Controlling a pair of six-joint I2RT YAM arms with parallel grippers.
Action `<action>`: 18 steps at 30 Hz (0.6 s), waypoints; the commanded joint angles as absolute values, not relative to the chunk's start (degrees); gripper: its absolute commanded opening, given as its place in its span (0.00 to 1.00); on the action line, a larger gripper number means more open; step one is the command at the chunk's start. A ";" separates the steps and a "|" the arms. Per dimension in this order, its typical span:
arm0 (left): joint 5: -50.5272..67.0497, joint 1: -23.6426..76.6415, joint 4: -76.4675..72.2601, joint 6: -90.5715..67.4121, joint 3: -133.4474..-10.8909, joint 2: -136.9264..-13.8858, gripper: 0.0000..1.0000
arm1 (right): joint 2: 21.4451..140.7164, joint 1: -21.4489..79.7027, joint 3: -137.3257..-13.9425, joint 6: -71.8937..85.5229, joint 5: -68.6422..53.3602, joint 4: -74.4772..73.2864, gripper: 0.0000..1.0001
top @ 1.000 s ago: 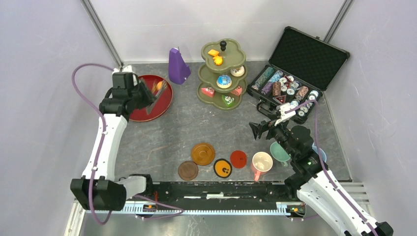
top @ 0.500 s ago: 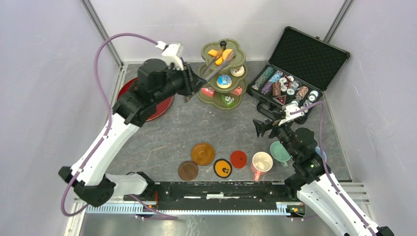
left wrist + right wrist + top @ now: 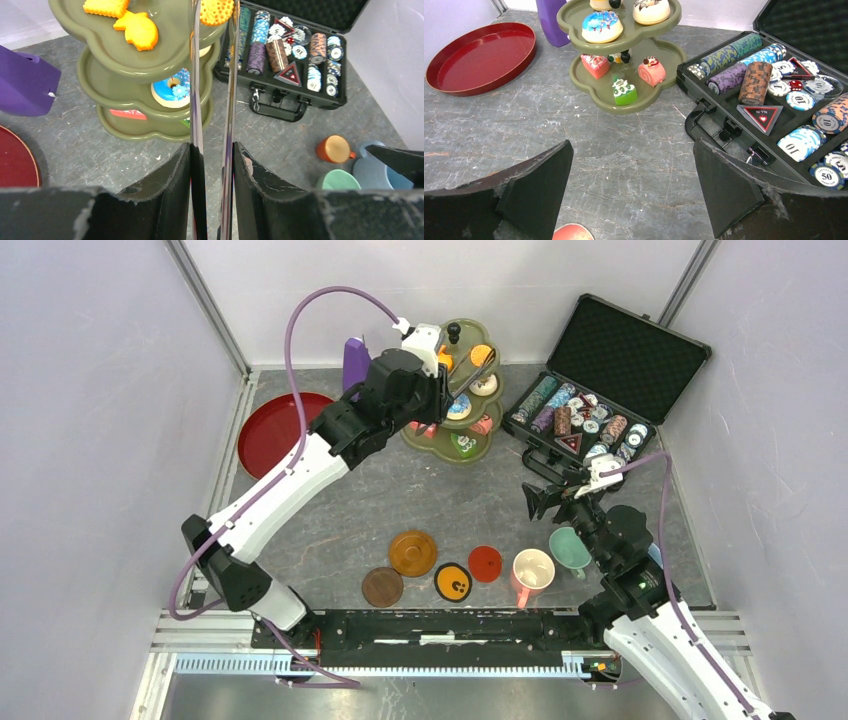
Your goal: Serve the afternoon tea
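Table [image 3: 400,502]: grey marbled
Under left jaws: 3-tier stand [image 3: 584,82]
Ahead of right jaws: poker-chip case [image 3: 625,345]
Behind right jaws: 4 coasters [image 3: 413,552], 4 mugs [image 3: 533,570]
Behind left jaws: red tray [image 3: 275,430], purple pyramid [image 3: 352,358]

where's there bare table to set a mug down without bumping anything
Widest bare patch: the grey tabletop between the three-tier stand, the red tray, the coasters and the right gripper. The red tray is empty too. Crowded: the near right corner, where the mugs bunch beside the poker case.

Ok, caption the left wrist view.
Left tool grips metal tongs holding a round orange biscuit over the olive-green three-tier stand.
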State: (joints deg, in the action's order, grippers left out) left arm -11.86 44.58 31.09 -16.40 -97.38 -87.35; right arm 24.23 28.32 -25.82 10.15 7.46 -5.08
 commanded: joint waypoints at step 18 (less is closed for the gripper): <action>-14.96 44.47 28.51 -12.44 -105.44 -92.39 0.43 | 24.25 28.14 -28.85 10.37 8.49 -5.73 0.98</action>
